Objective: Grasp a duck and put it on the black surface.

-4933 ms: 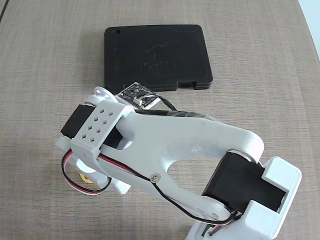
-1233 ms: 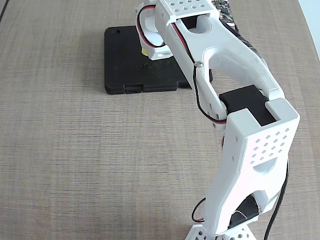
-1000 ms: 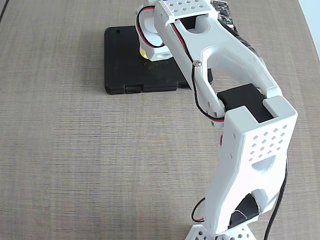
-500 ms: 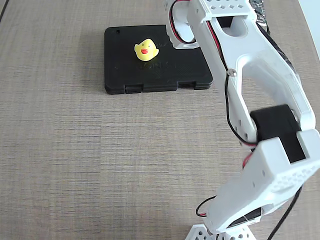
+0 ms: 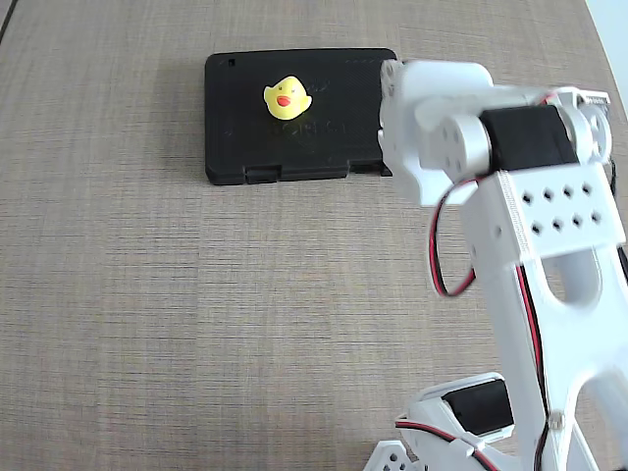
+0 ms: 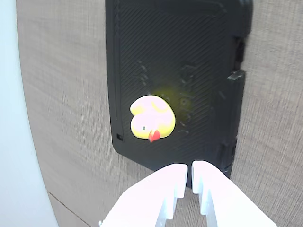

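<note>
Gripper (image 6: 191,176) nearest us, fingers sitting nearly pressed together, holding nothing | we are seeing duck (image 6: 152,118) resting on black surface (image 6: 199,56) | worktop (image 5: 196,294) bearing both

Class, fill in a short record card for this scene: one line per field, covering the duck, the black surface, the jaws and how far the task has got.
duck: yellow duck with red-orange beak, sitting on the slab, free of the gripper
black surface: flat black slab on the woven-look table, latch notches on one edge
gripper: white gripper empty, jaws nearly together, just off the slab's edge in the wrist view
contact: none between gripper and duck
task state: duck already lies on the black surface
</note>
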Tool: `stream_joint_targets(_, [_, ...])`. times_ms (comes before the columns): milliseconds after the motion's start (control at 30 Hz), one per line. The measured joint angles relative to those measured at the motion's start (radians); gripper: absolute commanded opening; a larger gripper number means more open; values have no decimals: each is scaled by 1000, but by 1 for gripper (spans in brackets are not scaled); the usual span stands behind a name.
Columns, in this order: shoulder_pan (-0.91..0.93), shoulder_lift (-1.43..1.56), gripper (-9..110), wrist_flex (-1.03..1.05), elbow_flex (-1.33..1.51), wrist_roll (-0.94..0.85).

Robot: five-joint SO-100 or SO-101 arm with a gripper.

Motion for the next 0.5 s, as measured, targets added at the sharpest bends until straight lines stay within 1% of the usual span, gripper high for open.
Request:
stream_joint_targets(233, [215,423,0,0,318,6])
stream_joint_targets(400, [282,650,0,0,508,3])
stream_joint_targets(500, [291,742,0,2,601,0])
